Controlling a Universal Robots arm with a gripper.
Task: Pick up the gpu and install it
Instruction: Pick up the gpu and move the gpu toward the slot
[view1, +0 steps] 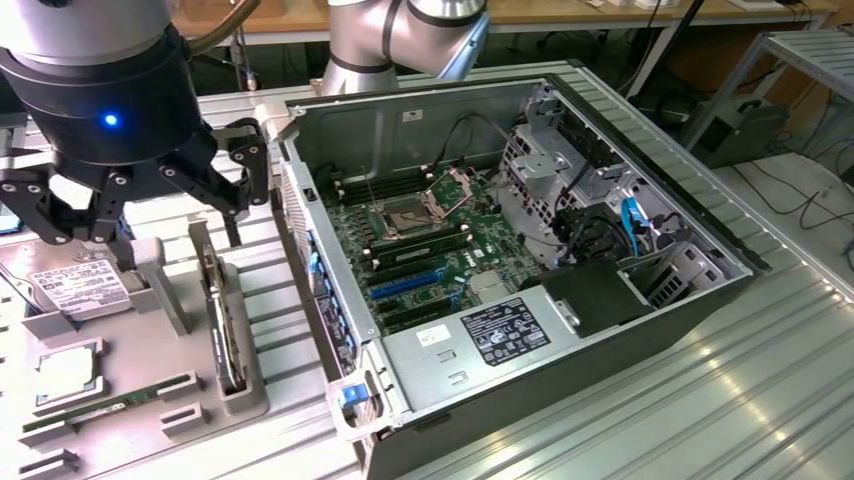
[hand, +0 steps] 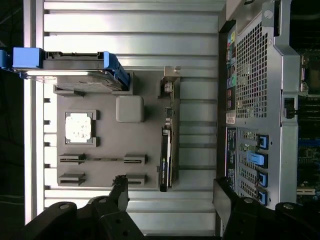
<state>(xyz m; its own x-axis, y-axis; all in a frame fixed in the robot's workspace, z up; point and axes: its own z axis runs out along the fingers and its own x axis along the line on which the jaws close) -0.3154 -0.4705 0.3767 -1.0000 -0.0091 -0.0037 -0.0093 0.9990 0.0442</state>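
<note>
The gpu (view1: 222, 318) stands on its long edge in a slot of the grey parts holder (view1: 167, 300), at the exterior view's left beside the open computer case. In the wrist view the gpu (hand: 166, 150) appears edge-on as a thin dark card with a metal bracket at one end. My gripper (view1: 134, 222) hangs a little above the holder, open, its black fingers (view1: 238, 190) spread wide and holding nothing. In the wrist view the gripper (hand: 171, 196) has its two fingertips on either side of the card's line, apart from it.
The holder also carries a hard drive with a white label (view1: 78, 290), a processor chip (view1: 64, 372) and a narrow memory stick (view1: 96, 408). The open case (view1: 694, 230) with its motherboard (view1: 427, 250) lies to the exterior view's right on a ribbed metal table (view1: 667, 400).
</note>
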